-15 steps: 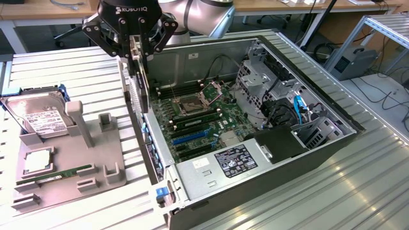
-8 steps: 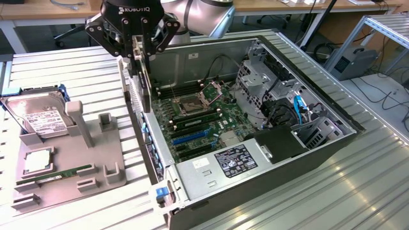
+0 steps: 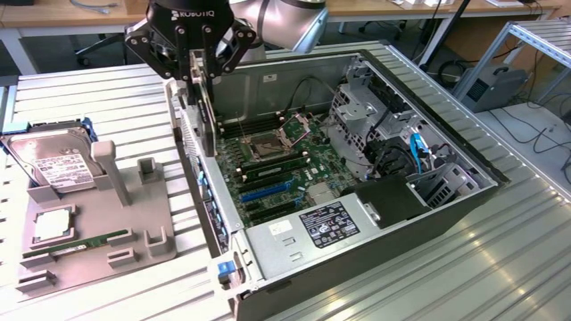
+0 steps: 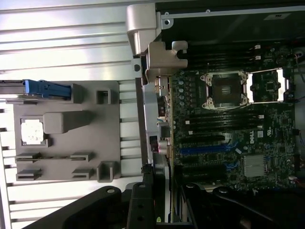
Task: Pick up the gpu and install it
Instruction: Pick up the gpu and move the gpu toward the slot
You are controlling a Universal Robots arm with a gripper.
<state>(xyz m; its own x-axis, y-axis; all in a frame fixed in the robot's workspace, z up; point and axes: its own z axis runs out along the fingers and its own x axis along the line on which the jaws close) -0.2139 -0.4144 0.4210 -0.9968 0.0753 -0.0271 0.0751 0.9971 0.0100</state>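
Closest to the camera, the grey holder tray (image 3: pixel 89 267) sits on the table (image 3: pixel 499 261) with the green memory stick (image 3: pixel 76 244) and the hard drive (image 3: pixel 55 170) parked in it, so those aren't in play. Next back is the open PC case (image 3: pixel 477 175), motherboard (image 3: pixel 290 167) facing up and the blue expansion slots (image 3: pixel 267 192) bare. Furthest off, the tool (image 3: pixel 202 68) is clamped on the top edge of the gpu (image 3: pixel 205 120). The card hangs upright and edge-down, right by the case wall on the exterior view's left, above the board and not seated in any slot.

So I'd say pickup is done and we're mid-carry, at the lining-up stage. Seating it looks fiddly: the bottom edge has to sit square over a slot, the bracket end against that wall, and the push has to be straight with no tilt.
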